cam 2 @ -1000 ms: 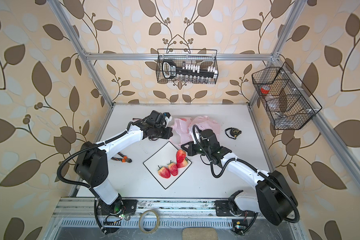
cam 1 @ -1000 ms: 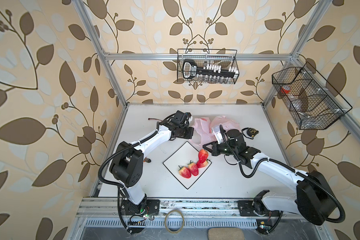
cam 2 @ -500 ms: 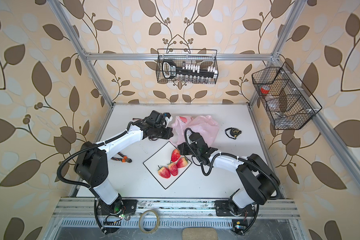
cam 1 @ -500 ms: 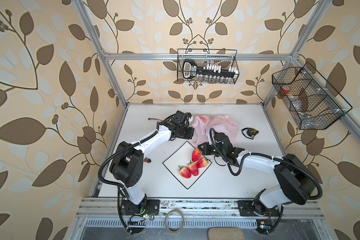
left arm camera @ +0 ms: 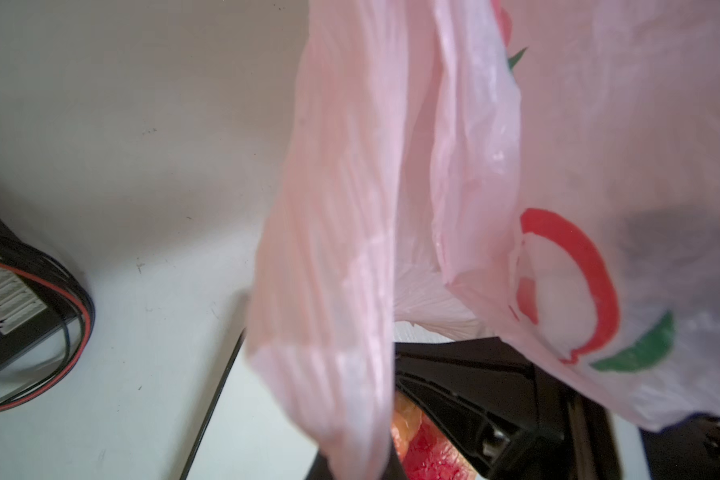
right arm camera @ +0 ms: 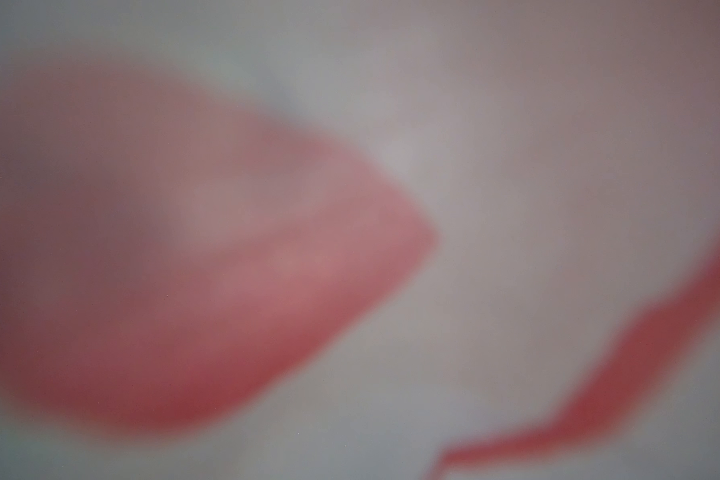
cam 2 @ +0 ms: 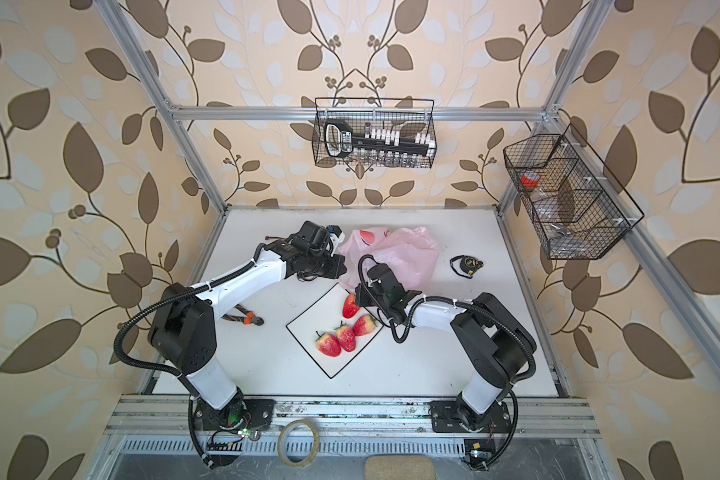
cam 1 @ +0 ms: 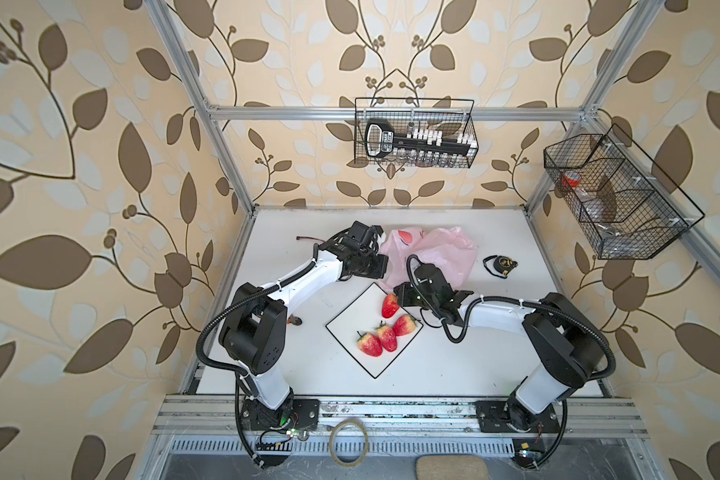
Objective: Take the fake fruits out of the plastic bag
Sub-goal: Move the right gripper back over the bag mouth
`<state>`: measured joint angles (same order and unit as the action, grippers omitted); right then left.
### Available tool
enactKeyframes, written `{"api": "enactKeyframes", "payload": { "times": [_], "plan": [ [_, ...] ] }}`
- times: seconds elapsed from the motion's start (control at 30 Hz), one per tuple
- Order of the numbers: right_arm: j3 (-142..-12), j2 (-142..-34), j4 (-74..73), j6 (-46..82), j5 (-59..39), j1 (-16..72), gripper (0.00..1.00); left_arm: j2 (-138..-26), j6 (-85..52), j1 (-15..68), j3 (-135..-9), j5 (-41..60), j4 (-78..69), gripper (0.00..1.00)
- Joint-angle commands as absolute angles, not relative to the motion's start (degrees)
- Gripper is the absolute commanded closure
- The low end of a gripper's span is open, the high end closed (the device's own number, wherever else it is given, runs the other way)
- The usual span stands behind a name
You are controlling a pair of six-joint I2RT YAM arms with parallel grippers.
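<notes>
The pink plastic bag [cam 1: 445,253] [cam 2: 408,253] lies crumpled at the back of the table. My left gripper [cam 1: 385,254] [cam 2: 344,254] is shut on its left edge, and a strand of the bag [left arm camera: 341,332] hangs down between the jaws. My right gripper [cam 1: 396,296] [cam 2: 357,297] is low at the plate's far corner, shut on one red fake fruit [cam 1: 390,306] [cam 2: 350,306] [left arm camera: 427,455]. Three more fake fruits [cam 1: 386,337] [cam 2: 346,337] lie on the white square plate [cam 1: 352,320] [cam 2: 312,324]. Bag plastic [right arm camera: 516,208] covers the right wrist view in a blur.
A black tape measure [cam 1: 499,264] lies to the right of the bag. Orange-handled pliers [cam 2: 244,318] lie left of the plate under the left arm. A thin red cable [cam 1: 308,239] is behind the left gripper. Wire baskets [cam 1: 414,133] hang on the back and right walls.
My right arm has dropped low and carried the fake fruit left, from over the plate's right side to its far corner. The bag has puffed up behind that wrist. The left gripper has stayed put.
</notes>
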<state>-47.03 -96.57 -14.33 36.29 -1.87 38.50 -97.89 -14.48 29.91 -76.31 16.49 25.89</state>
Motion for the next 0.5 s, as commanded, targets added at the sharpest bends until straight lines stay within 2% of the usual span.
{"api": "enactKeyframes", "payload": {
  "times": [0.0, 0.1, 0.23, 0.3, 0.47],
  "plan": [
    [-48.7, -98.6, -13.7, 35.4, -1.3, 39.0, 1.00, -94.5, -13.6, 29.4, -76.3, 17.3, 25.9, 1.00],
    [-48.6, -99.1, -13.6, 35.4, -1.8, 39.2, 0.99, -94.4, -13.8, 29.4, -76.3, 17.3, 25.9, 1.00],
    [-48.1, -97.7, -13.3, 35.1, -0.9, 39.2, 0.75, -94.1, -13.8, 29.4, -76.3, 17.2, 26.0, 1.00],
    [-48.0, -96.8, -12.5, 34.6, -0.4, 39.2, 0.66, -94.0, -13.9, 29.4, -76.4, 17.1, 26.0, 1.00],
    [-47.2, -92.0, -10.2, 33.7, 1.3, 39.2, 0.54, -93.5, -13.8, 29.4, -75.9, 17.1, 26.0, 1.00]
  ]
}}
